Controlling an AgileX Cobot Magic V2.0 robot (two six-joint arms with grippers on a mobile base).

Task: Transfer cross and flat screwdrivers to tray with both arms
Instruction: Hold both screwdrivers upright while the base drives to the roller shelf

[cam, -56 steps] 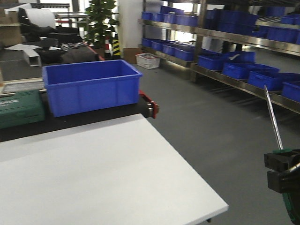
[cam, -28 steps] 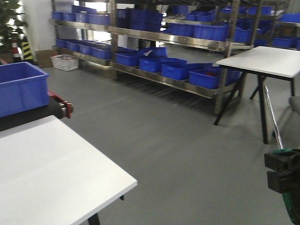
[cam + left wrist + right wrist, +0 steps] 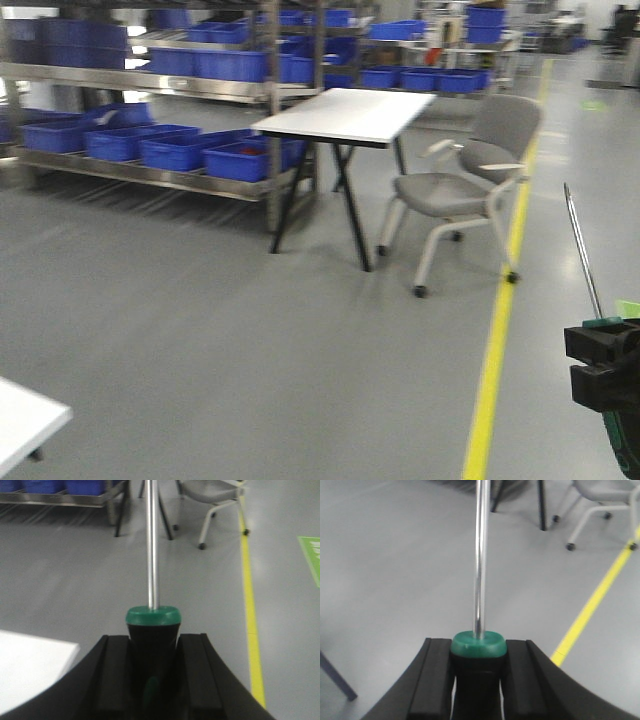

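Left wrist view has the left gripper (image 3: pixel 154 642) clamped on the dark handle of one screwdriver (image 3: pixel 152 555), shaft rising to top centre, while the right gripper (image 3: pixel 478 647) likewise pinches the second screwdriver (image 3: pixel 480 555) at bottom centre, over grey floor (image 3: pixel 395 580).

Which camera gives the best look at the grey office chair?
The exterior front-facing view: the grey chair shows whole, beside the white table. Both wrist views crop it at the top edge, showing just part of the seat and the legs.

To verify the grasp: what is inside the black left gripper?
A green-and-black-handled screwdriver, silver steel shaft pointing outward; its handle's rear end is hidden inside the left gripper.
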